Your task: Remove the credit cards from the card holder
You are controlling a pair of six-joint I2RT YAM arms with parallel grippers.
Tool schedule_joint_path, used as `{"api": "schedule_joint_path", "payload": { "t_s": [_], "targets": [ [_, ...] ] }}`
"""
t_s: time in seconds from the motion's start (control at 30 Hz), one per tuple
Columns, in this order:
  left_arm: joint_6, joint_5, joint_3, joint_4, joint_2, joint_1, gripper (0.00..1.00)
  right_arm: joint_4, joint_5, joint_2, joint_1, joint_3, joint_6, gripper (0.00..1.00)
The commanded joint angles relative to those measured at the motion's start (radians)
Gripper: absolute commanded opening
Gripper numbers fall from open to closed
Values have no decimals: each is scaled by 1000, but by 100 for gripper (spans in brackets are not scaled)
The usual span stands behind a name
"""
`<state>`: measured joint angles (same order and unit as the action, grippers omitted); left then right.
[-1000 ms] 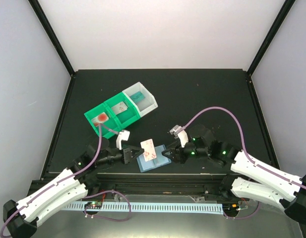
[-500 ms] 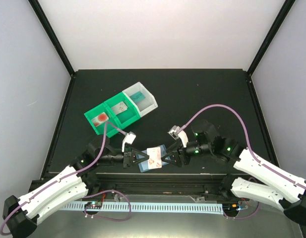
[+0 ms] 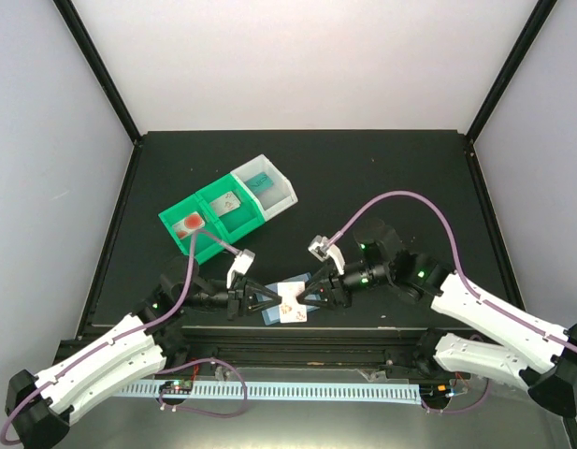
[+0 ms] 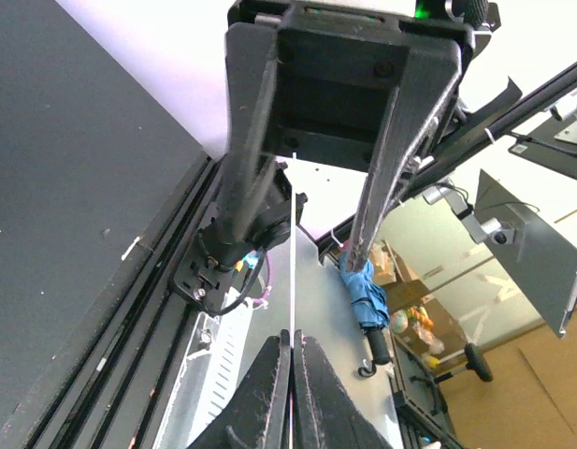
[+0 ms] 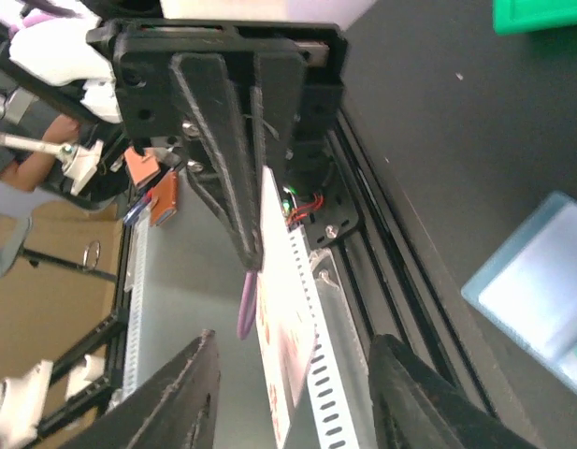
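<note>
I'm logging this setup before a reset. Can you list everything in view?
credit card: one, white with reddish print, held roughly flat above the card holder
card holder: one, pale blue, flat near the table's front edge
teal card: one, teal, in the white tray
green tray: one, green, two compartments, left of centre
white tray: one, white, against the green tray's far end
red item: one, red, left green compartment
grey flat piece: one, grey, right green compartment
table: one, black
left gripper: black, fingers shut on the credit card
right gripper: black, fingers open either side of that card
</note>
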<state>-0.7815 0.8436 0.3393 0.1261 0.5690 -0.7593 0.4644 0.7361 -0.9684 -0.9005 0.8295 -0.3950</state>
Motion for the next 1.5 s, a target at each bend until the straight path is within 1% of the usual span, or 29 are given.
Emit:
{"api": "schedule_joint_path", "payload": {
  "t_s": [0.0, 0.13, 0.27, 0.3, 0.33, 0.37, 0.4, 0.43, 0.53, 0.67, 0.77, 0.87, 0.93, 0.97, 1.0, 1.07, 1.2, 1.27, 1.33, 1.4, 1.47],
  "targets": [
    [-22, 45, -7, 98, 0, -3, 1, -130, 103, -28, 7, 31, -59, 39],
    [-16, 39, -10, 100, -6, -3, 2, -165, 126, -51, 7, 20, -70, 26],
    [2, 19, -14, 69, 7, -3, 2, -216, 133, -55, 6, 5, -91, 5],
    [2, 6, -11, 60, 9, -3, 2, -235, 131, -55, 7, 0, -108, 1],
    [1, -16, -4, 44, 7, -3, 6, -264, 127, -53, 6, -12, -129, 1],
    [-5, -59, 7, 17, 5, -3, 14, -293, 121, -52, 7, -26, -153, 1],
    [-18, -100, 20, -19, -2, -3, 25, -324, 113, -51, 6, -39, -177, 1],
    [-36, -140, 30, -48, -13, -2, 31, -354, 102, -52, 8, -55, -201, 1],
    [-135, -216, 7, -23, -83, -3, 46, -425, 78, -62, 6, -82, -262, 1],
    [-216, -359, -38, -26, -212, -3, 60, -599, 54, -68, 7, -134, -411, 1],
    [-256, -439, -66, -20, -292, -3, 67, -736, -7, -80, 6, -159, -520, 1],
    [-258, -462, -69, -23, -338, -3, 67, -810, -15, -114, 7, -140, -568, 1],
    [-215, -473, -46, -73, -350, -2, 67, -793, 22, -140, 7, -105, -532, 1],
    [-189, -477, -25, -131, -350, -2, 66, -772, 52, -158, 7, -85, -496, 1],
    [-158, -477, 1, -175, -349, -2, 66, -718, 94, -174, 8, -57, -445, 1],
    [-97, -453, 61, -262, -340, -1, 66, -555, 145, -192, 8, 4, -298, 1],
    [30, -393, 211, -453, -311, 0, 64, -334, 234, -192, 10, 37, -77, 1],
    [93, -360, 269, -539, -284, 0, 61, -271, 313, -199, 9, 43, -13, 1],
    [124, -330, 316, -618, -244, 0, 56, -218, 366, -209, 9, 51, 49, 1],
    [164, -277, 355, -694, -202, 0, 51, -206, 394, -211, 8, 47, 78, 1],
    [195, -205, 371, -730, -176, 0, 47, -216, 447, -217, 8, 46, 79, 1]
  ]
}}
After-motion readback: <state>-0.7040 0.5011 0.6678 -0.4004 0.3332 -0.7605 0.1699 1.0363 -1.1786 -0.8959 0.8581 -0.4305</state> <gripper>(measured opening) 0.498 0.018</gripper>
